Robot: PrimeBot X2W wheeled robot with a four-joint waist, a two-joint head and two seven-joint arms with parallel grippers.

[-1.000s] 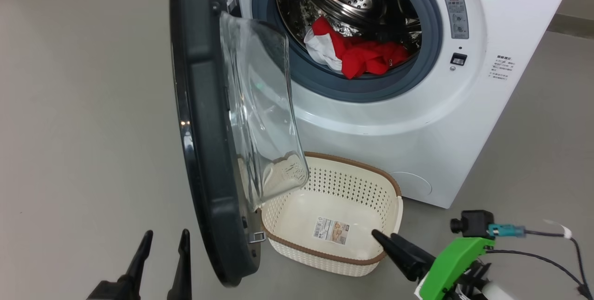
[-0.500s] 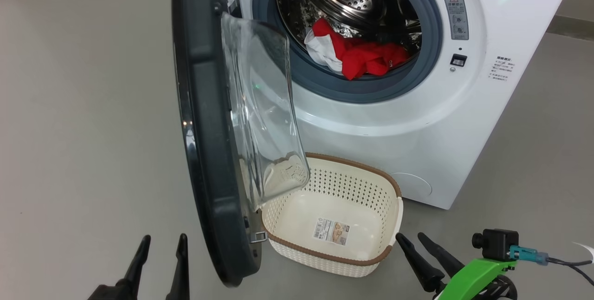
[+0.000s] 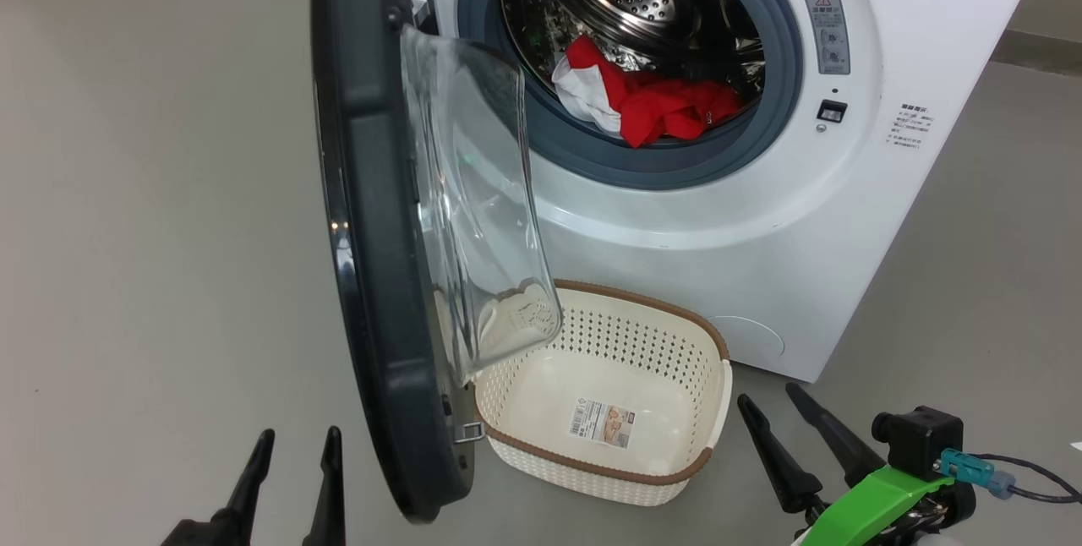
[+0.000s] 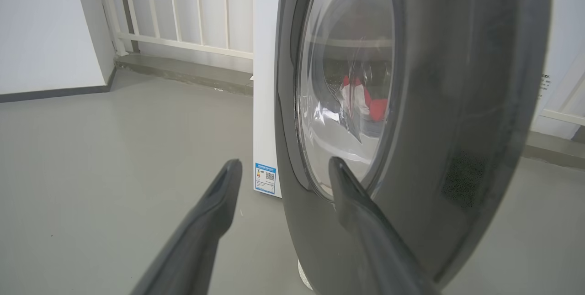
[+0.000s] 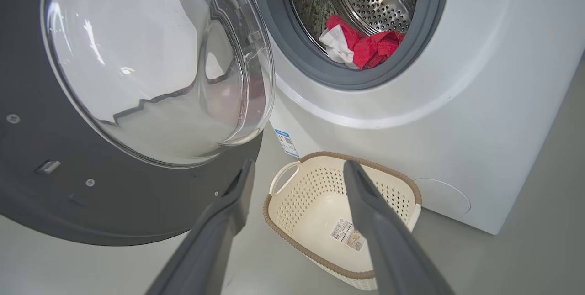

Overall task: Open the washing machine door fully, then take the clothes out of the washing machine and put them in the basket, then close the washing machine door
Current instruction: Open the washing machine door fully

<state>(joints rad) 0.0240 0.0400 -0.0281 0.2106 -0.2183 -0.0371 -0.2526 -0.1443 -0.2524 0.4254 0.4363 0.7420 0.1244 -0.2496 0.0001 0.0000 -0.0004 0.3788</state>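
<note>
The white washing machine (image 3: 718,233) fills the upper head view. Its door (image 3: 372,275) stands open, swung out edge-on, with the clear glass bowl bulging to the right. The clothes (image 3: 651,102) lie bunched at the drum's front lip, red with a white part. Below the opening, the basket (image 3: 714,406) sits on the floor, nothing in it but a paper label. My left gripper (image 3: 292,436) is open, low and just left of the door's bottom rim. My right gripper (image 3: 765,394) is open beside the basket's right end. In the right wrist view the basket (image 5: 292,213) lies between the fingers.
Grey floor (image 3: 152,233) spreads wide to the left of the door. A white railing (image 4: 183,7) and a low kerb stand behind the machine in the left wrist view. A cable (image 3: 1027,474) trails from my right wrist.
My right gripper has pulled back from over the basket's right end and now points upward beside the basket. The left gripper has held still.
</note>
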